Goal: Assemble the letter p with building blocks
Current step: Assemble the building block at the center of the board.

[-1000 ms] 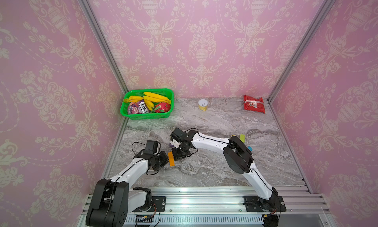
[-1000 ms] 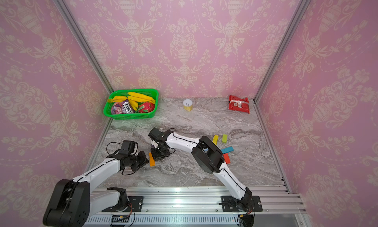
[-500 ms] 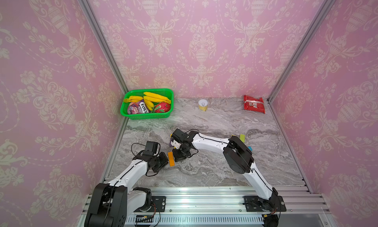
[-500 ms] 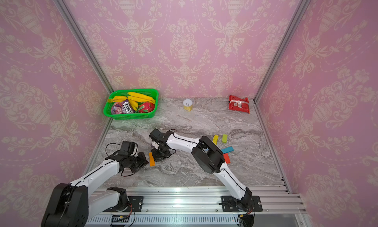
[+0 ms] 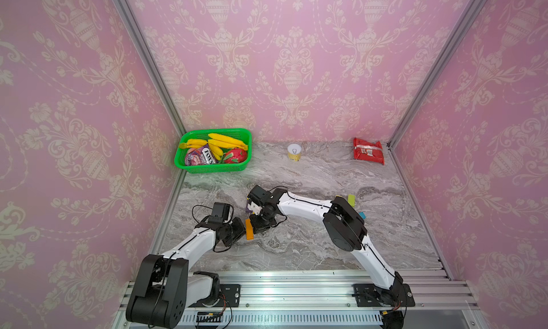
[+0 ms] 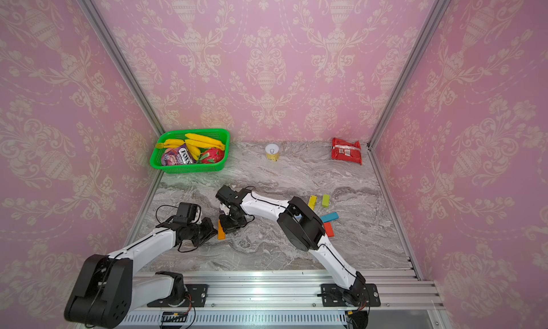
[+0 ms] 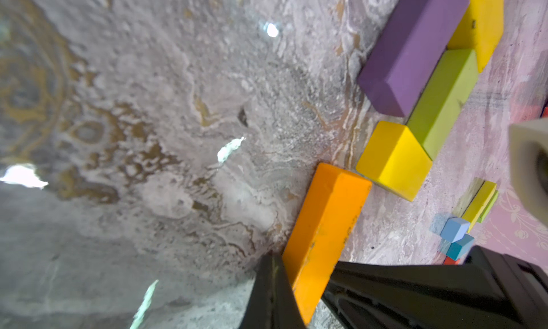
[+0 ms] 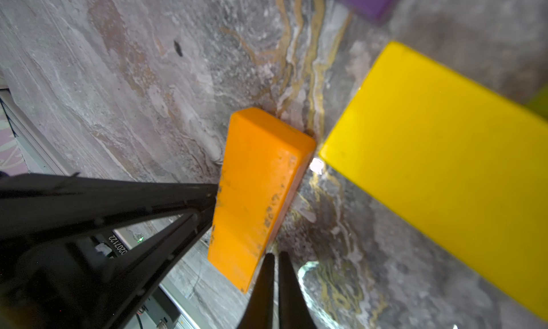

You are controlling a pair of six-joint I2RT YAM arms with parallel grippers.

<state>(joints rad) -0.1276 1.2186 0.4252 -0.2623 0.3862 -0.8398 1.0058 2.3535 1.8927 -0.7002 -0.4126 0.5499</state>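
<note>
An orange block [image 5: 249,229] [image 6: 221,231] lies on the marble table between my two gripper tips. My left gripper [image 7: 272,283] [image 5: 241,230] is shut, its fingers pressed against one long side of the orange block [image 7: 326,223]. On the opposite side of the orange block [image 8: 255,188], my right gripper [image 8: 274,277] [image 5: 256,223] is also shut. Beyond the orange block lie a yellow block [image 7: 394,161], a lime green block [image 7: 444,99], a purple block [image 7: 415,46] and another yellow block [image 7: 480,22], close together. The right arm hides these in both top views.
Loose yellow [image 6: 312,202], lime [image 6: 325,200], teal [image 6: 329,217] and red [image 6: 328,229] blocks lie right of the right arm. At the back stand a green basket [image 5: 213,169] of bananas, a yellow can [image 5: 294,152] and a red snack packet [image 5: 367,152].
</note>
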